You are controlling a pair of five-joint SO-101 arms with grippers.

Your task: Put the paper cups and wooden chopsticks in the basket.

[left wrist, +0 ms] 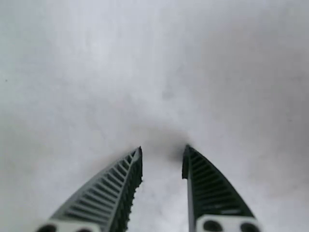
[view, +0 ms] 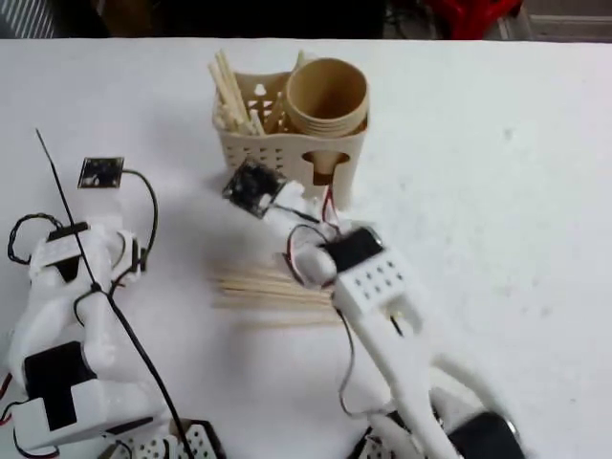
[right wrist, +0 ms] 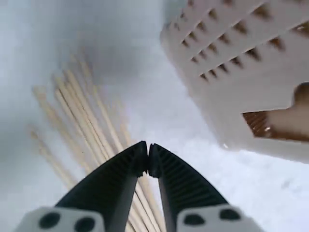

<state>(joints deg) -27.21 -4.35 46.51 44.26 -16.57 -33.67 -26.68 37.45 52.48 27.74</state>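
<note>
Bright diffuse light floods the table, with a soft shadow at the left pincer.

A white counter spreads across nearly the whole high view, matte and faintly speckled with grey. Its far edge runs straight along the top, with a dark strip of room behind it. In that strip a red object sits toward the right, a pale grey shape fills the right corner, and a ribbed grey panel fills the left. The light is soft and even, leaving only faint shadows on the counter.
</note>
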